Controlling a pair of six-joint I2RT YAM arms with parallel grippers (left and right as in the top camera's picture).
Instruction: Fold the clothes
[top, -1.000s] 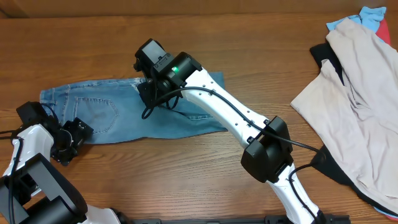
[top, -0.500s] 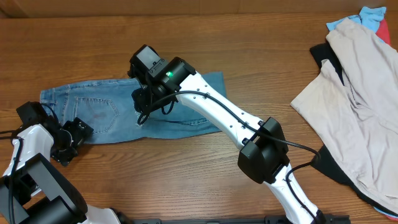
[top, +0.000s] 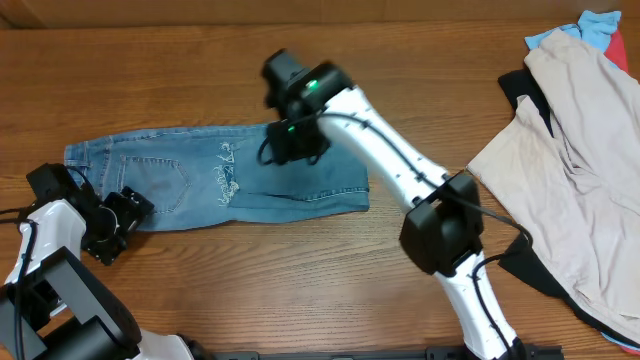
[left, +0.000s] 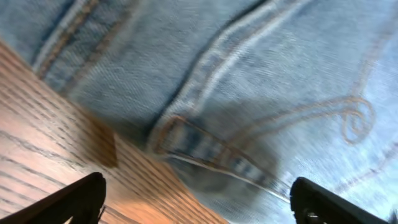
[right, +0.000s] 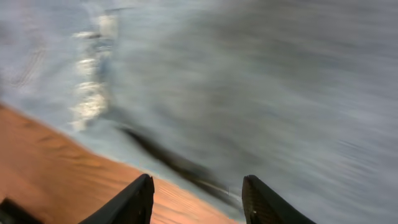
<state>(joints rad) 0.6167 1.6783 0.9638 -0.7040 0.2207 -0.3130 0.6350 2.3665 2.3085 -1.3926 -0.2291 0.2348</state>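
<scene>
No snagging looms: light blue denim jeans (top: 170, 180) lie well apart from the pale beige cloth garment (top: 570, 170); the right gripper (right: 198, 186), parted and empty, hangs low over their nearer half; the left gripper (left: 198, 186) gapes empty at their far end.

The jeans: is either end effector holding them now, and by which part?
Neither holds them. The left end effector stands open at the edge of the jeans; the right end effector hovers open above them, empty.

No legible text or labels; jeans (top: 180, 185) bear only swirl stitching.
</scene>
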